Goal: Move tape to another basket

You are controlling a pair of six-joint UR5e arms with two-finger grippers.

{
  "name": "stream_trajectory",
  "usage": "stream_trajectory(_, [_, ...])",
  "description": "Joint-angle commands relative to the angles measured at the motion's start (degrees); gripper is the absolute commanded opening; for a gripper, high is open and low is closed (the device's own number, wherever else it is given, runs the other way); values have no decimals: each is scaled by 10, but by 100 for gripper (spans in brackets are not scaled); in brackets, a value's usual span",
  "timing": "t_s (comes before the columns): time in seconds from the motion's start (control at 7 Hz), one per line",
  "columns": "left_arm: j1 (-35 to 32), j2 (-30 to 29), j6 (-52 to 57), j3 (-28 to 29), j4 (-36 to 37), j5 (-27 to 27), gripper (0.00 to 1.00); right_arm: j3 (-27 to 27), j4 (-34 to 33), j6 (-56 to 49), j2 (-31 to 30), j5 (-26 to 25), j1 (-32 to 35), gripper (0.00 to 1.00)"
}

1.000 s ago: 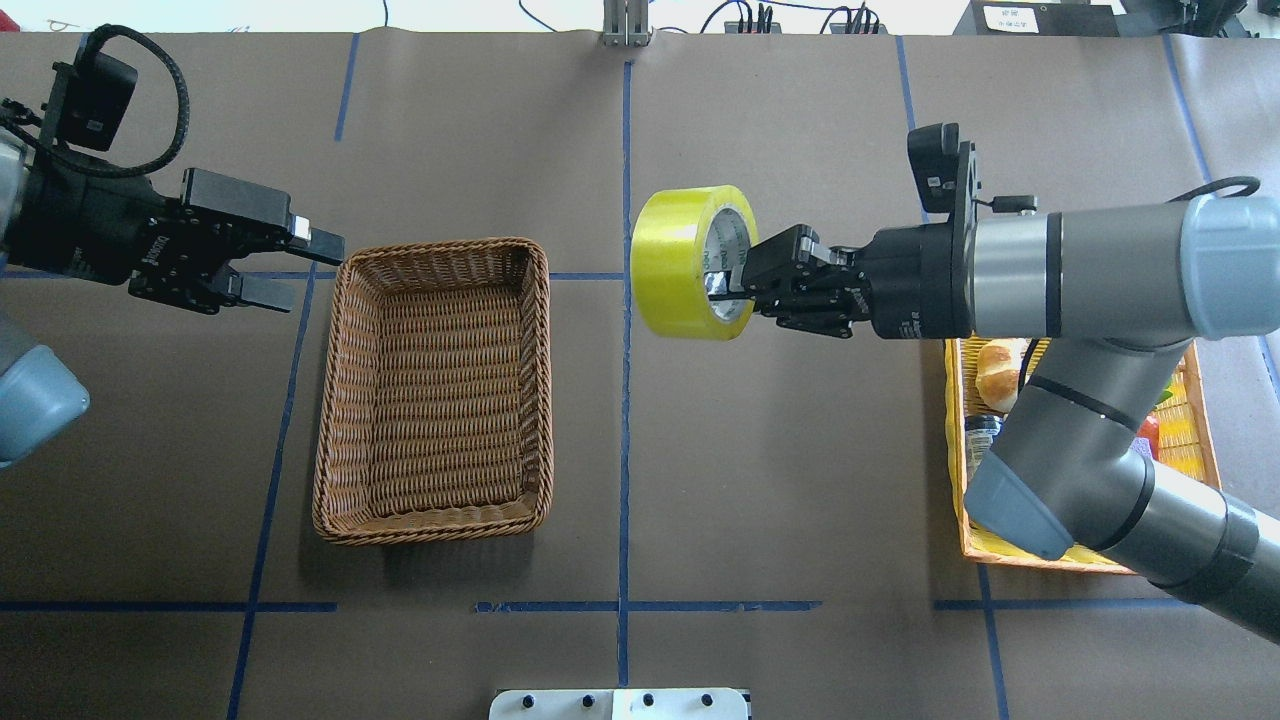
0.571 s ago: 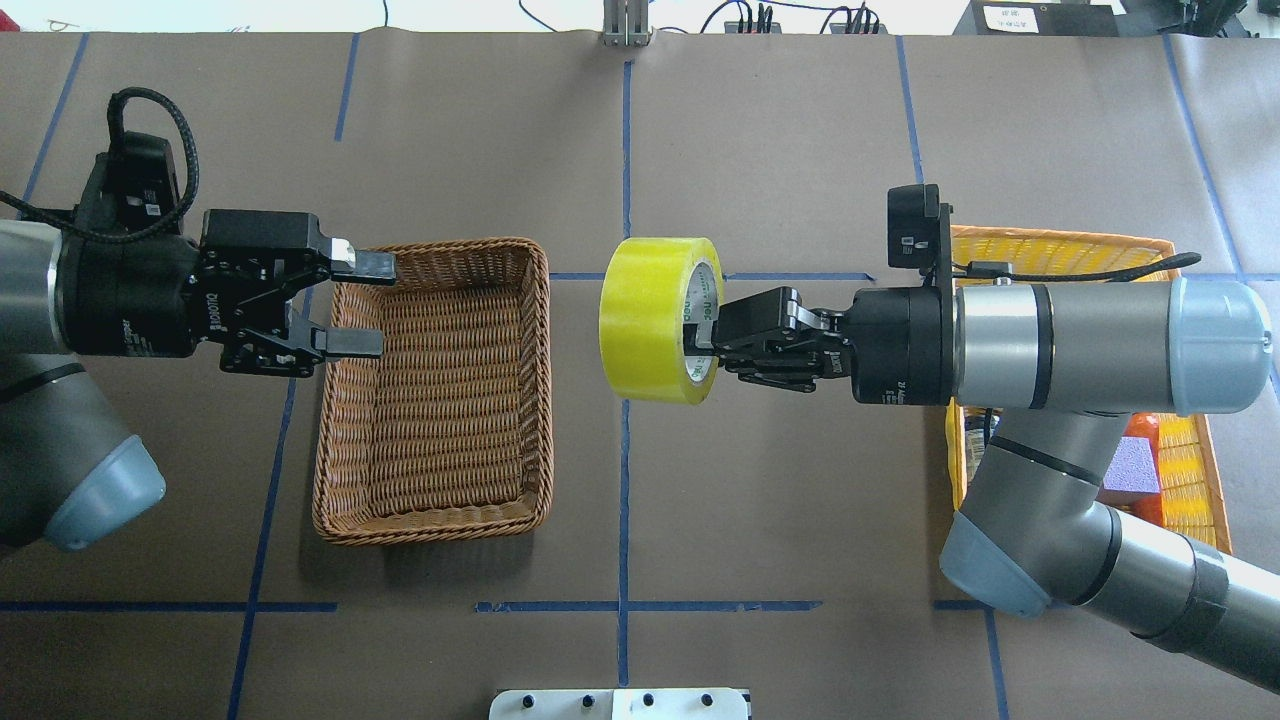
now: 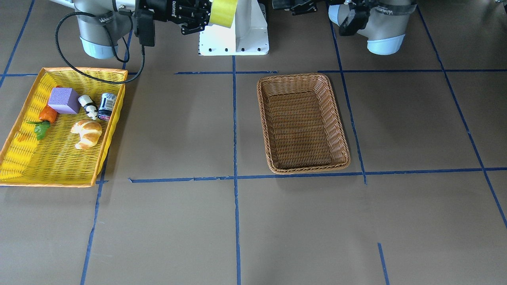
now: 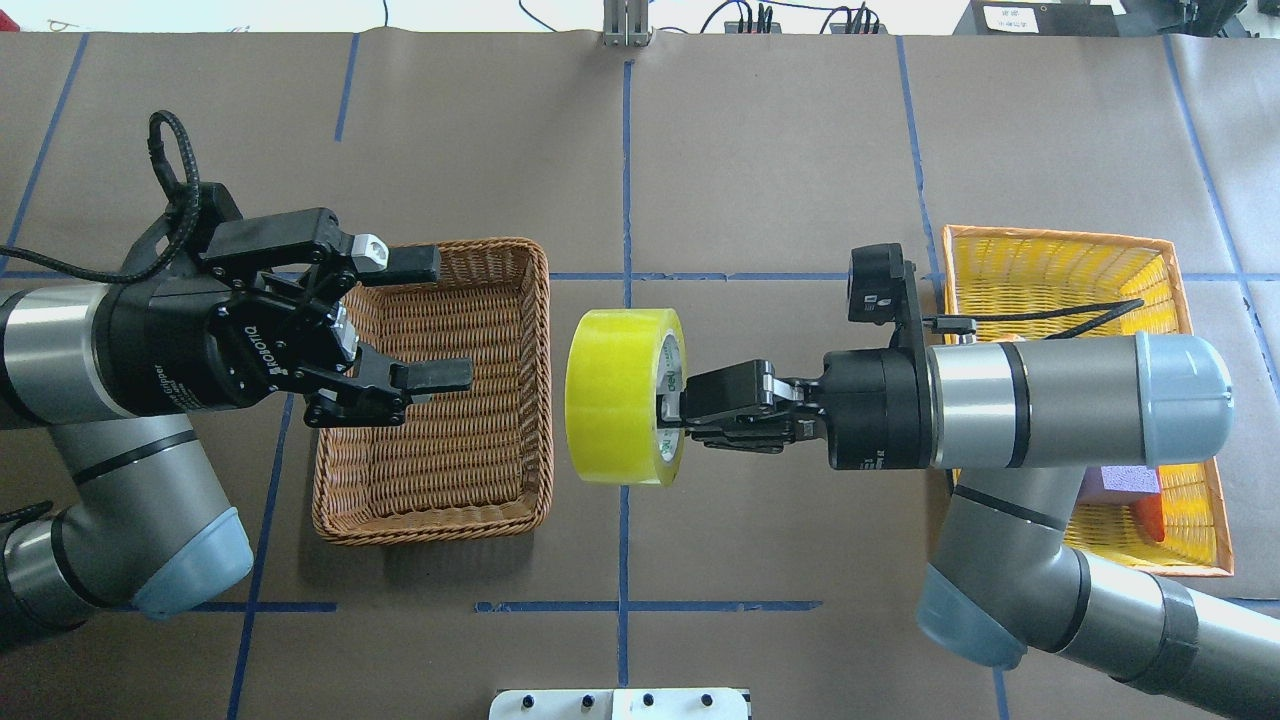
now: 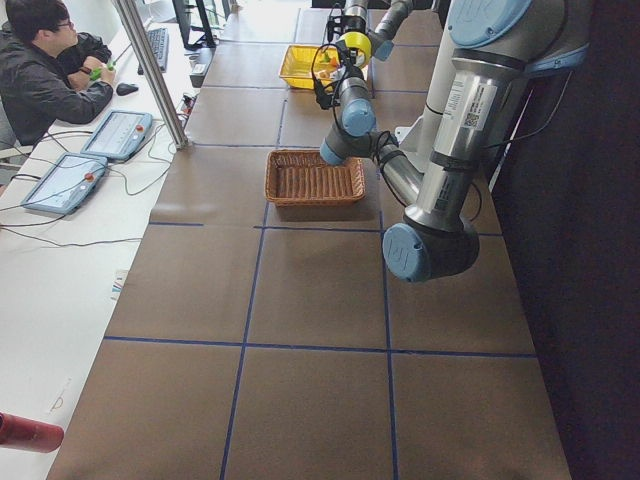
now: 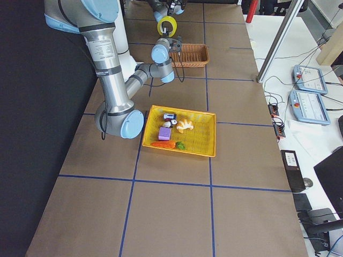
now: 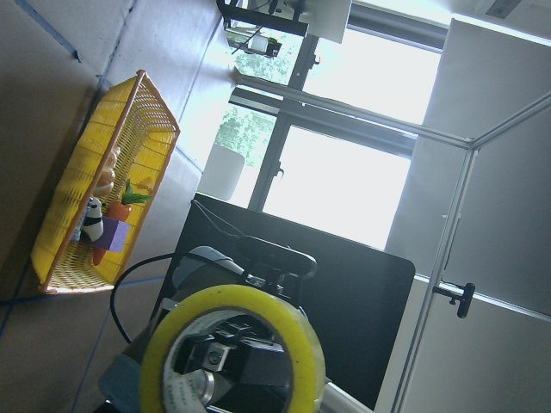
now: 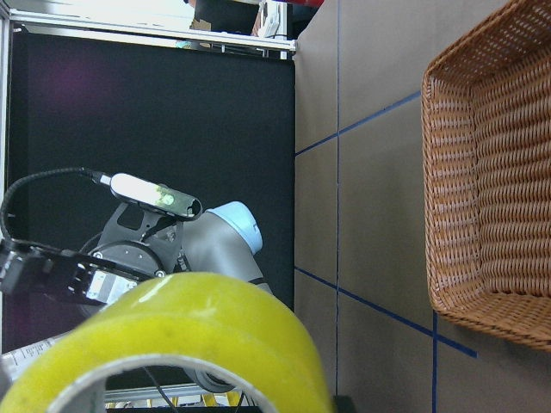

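Note:
The yellow tape [image 4: 615,397] hangs in the air on edge, just right of the brown wicker basket [image 4: 547,400]. My right gripper [image 4: 672,408] is shut on the tape, one finger inside its white-grey core. My left gripper [image 4: 440,320] is open and empty, above the basket's left half, pointing at the tape with a gap between them. The tape fills the bottom of the left wrist view [image 7: 232,299] and the right wrist view [image 8: 189,335]. In the front-facing view the tape [image 3: 223,12] is at the top edge and the basket [image 3: 303,75] holds nothing.
A yellow mesh basket [image 4: 1050,245] with an orange rim lies under my right arm. In the front-facing view it [image 3: 83,70] holds a purple block [image 3: 63,100], a croissant [image 3: 86,132], a carrot, a toy cow and a can. The white robot base [image 3: 237,35] stands behind.
My right arm has carried the tape left and toward the near edge of the table. My left gripper has moved right over the wicker basket, still open.

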Motion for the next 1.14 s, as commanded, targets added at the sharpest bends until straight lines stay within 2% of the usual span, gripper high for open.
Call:
stream_trajectory(0.0, [11, -13, -8, 3, 0, 3, 100, 1, 0, 0, 12, 0, -30, 0])
stream_trajectory(0.29, [13, -12, -9, 3, 0, 3, 100, 1, 0, -1, 24, -9, -34, 0])
stream_trajectory(0.71, [24, -14, -31, 1, 1, 4, 100, -2, -8, -4, 27, -61, -62, 0])
stream_trajectory(1.0, [44, -19, -31, 2, 1, 38, 100, -10, -10, -4, 39, -74, -67, 0])
